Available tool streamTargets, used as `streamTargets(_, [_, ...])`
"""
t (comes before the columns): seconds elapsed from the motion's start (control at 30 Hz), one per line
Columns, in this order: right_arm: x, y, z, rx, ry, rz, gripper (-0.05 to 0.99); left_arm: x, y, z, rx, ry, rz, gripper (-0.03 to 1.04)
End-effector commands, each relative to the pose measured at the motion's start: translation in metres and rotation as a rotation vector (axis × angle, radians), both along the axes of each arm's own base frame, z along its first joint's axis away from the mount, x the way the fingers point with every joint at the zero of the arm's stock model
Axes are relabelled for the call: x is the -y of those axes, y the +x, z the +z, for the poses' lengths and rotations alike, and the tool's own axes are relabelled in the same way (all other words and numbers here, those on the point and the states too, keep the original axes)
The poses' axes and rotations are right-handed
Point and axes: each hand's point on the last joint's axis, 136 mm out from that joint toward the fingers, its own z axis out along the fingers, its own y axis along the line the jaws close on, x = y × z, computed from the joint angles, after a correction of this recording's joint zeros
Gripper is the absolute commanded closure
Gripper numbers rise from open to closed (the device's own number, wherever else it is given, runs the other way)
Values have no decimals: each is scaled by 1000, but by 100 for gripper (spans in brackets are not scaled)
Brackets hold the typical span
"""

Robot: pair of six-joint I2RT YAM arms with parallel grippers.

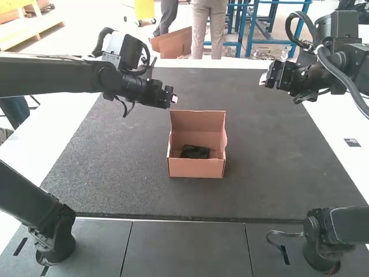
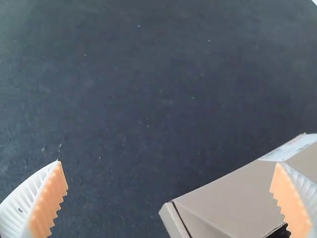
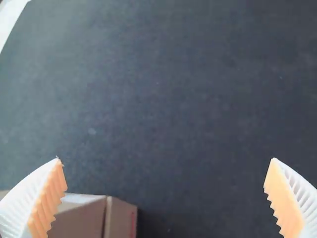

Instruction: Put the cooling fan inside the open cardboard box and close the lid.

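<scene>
cardboard box (image 1: 196, 167) open, fan (image 1: 195, 152) inside | l jaws spread, empty | r jaws spread, empty

We log a robotics lab workstation: white tabletop (image 1: 57, 121) under a dark mat (image 1: 277, 161), left arm base (image 1: 53, 239) and right arm base (image 1: 328, 245) standing at its near edge.

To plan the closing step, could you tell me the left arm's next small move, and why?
Probably nudge the lid down over the cardboard box with the open left gripper: the cooling fan already lies inside, the lid stands upright at the back, and that gripper hovers by its top corner.
</scene>
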Motion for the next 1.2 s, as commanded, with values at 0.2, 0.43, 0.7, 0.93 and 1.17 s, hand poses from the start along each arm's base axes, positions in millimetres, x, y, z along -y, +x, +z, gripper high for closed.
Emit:
streamTargets(0.2, [8,-15,17,34,4,-18,2,24,5,-16,-31,39,-40,4])
streamTargets(0.43, [12,-38,-10,-104,-83,30,2,46,-8,-27,-77,77,-110,4])
streamTargets(0.7, [3,-51,-6,-193,-70,85,2,44,-32,-59,-176,141,-150,4])
streamTargets(0.93, [2,-55,-10,-228,-70,96,2,47,-57,-103,-233,177,-190,4])
streamTargets(1.17, [2,-56,-13,-239,-58,95,2,44,-68,-156,-282,222,-211,4])
